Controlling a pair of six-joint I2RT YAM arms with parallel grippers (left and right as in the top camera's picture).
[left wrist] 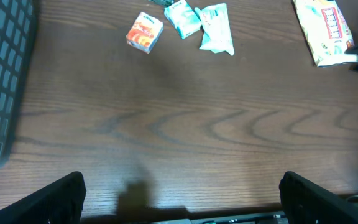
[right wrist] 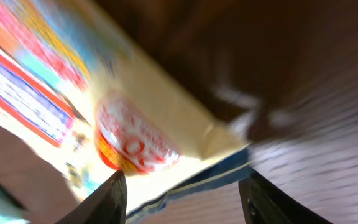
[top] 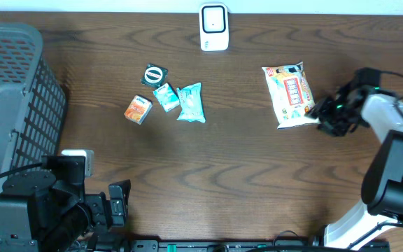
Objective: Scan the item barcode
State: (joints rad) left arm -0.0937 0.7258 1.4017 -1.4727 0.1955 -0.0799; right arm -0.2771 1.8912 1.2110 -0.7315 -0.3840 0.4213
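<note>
Both arms low, jaws parted.
The left gripper (top: 119, 201) sits drawn back by its base, fingers (left wrist: 61, 199) spread to their widest; the right arm (top: 392, 129) reaches forward and bends inward, the right gripper (top: 322, 116) pointing left, jaws partway apart.

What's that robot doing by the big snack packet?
The right tool is at the corner of the big snack bag, jaws apart around its edge, not squeezing it. The bag lies flat. The left tool hangs wide open, touching nothing. The white scanner stands farther back, with nothing in front of it yet.
</note>
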